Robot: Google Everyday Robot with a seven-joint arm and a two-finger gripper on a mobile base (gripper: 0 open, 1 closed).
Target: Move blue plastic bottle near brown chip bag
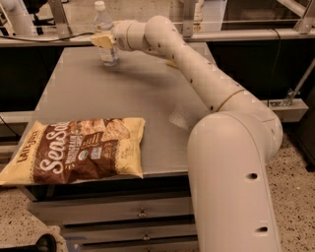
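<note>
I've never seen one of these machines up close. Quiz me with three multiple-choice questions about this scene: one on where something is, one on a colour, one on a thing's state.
1. Where does the brown chip bag lie?
A. at the table's near left corner
B. on the floor
C. against the bottle

2. What colour is the cap of the blue plastic bottle?
A. red
B. white
C. black

3. The end effector is at the bottle, by the table's far edge. How is the bottle?
A. lying on its side
B. upside down
C. standing upright

Answers:
1 A: the bag overhangs the near left corner.
2 B: the cap on top shows white.
3 C: its cap points up and its base is on the table.
</note>
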